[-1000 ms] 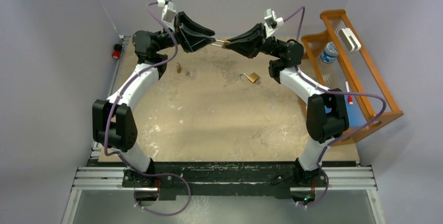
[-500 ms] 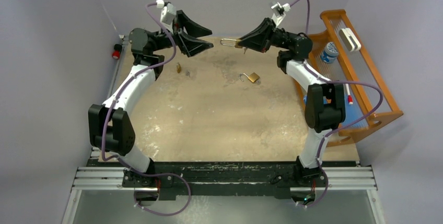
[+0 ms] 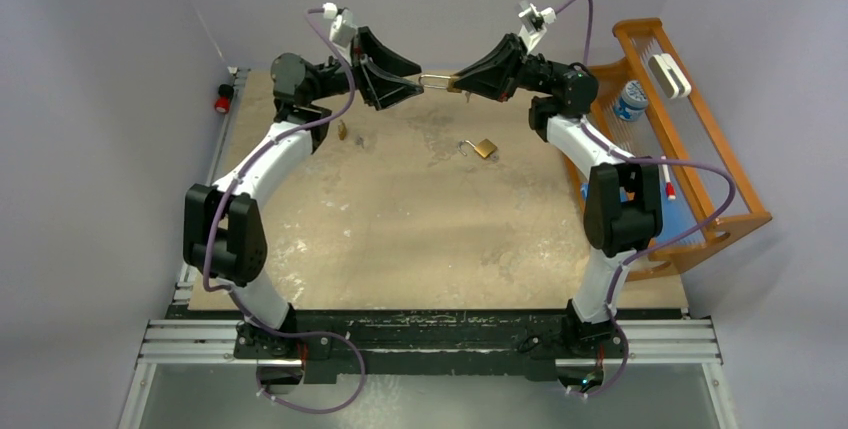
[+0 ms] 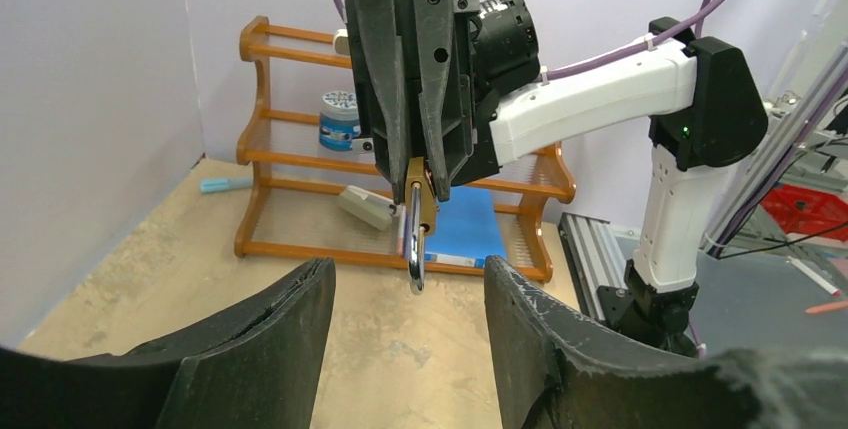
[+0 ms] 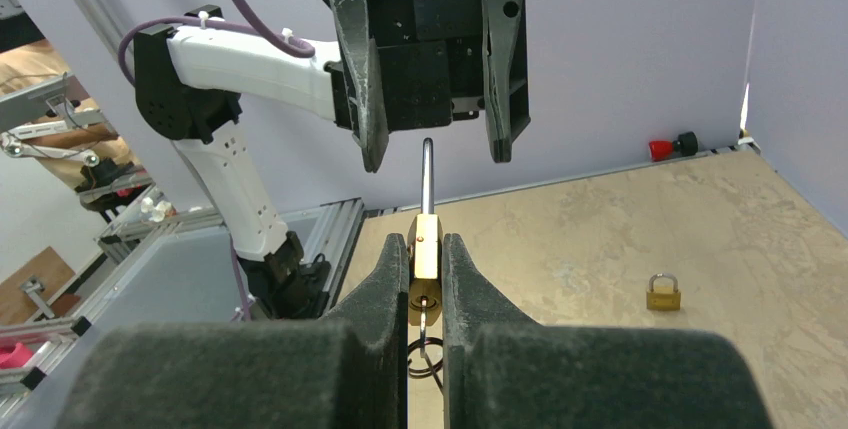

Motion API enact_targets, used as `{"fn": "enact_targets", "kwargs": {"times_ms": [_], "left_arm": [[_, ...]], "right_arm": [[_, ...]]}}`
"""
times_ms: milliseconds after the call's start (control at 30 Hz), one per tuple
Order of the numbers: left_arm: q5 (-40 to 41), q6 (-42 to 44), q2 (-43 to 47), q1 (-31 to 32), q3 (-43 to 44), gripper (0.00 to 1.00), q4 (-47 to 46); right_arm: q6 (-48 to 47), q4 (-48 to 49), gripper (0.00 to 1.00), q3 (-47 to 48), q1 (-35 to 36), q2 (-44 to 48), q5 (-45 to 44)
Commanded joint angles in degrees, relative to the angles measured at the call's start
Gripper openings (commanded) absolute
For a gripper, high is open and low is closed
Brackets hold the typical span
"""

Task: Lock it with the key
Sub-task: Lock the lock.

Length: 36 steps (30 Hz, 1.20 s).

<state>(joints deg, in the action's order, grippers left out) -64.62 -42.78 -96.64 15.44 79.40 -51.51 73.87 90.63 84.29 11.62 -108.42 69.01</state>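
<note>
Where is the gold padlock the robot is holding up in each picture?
Top external: the padlock is at top centre, between the two arms' tips.
Left wrist: the padlock hangs mid-picture, above the gap between the open left fingers.
Right wrist: the padlock is at centre, pinched by the right fingers, shackle pointing up.
Shared landmark: the tan table.
</note>
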Motion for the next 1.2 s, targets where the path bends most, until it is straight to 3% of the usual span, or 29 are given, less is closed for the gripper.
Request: {"fn": "enact_targets", "kwargs": {"times_ms": [0, 100, 200, 267, 933, 1167], "left_arm": [[1.84, -4.84, -1.42, 1.07, 3.16, 0.54, -6.79], [1.64, -9.54, -2.56, 1.41, 3.43, 0.44, -11.71], [1.53, -11.57, -3.26, 1.52, 3.81, 0.13, -13.97], [1.52, -11.78, -3.29, 1.59, 3.78, 0.0, -14.18], [2.54, -14.24, -6.26, 5.47, 3.93, 0.0, -18.18], [4.3, -14.55, -6.21, 5.59, 1.59, 0.0, -22.39]], "right_arm": [[-1.1, 4.68, 0.0, 1.54, 0.42, 2.95, -0.82], [-1.19, 4.61, 0.0, 1.25, 0.39, 3.1, -0.81], [-1.27, 4.61, 0.0, 1.14, 0.42, 3.13, -0.81], [-1.26, 4.58, 0.0, 1.09, 0.41, 3.18, -0.81], [-4.61, 1.13, 0.0, 3.26, 3.77, 2.24, -2.45], [3.33, 7.81, 0.0, 6.23, 5.71, -0.6, -3.79]]}}
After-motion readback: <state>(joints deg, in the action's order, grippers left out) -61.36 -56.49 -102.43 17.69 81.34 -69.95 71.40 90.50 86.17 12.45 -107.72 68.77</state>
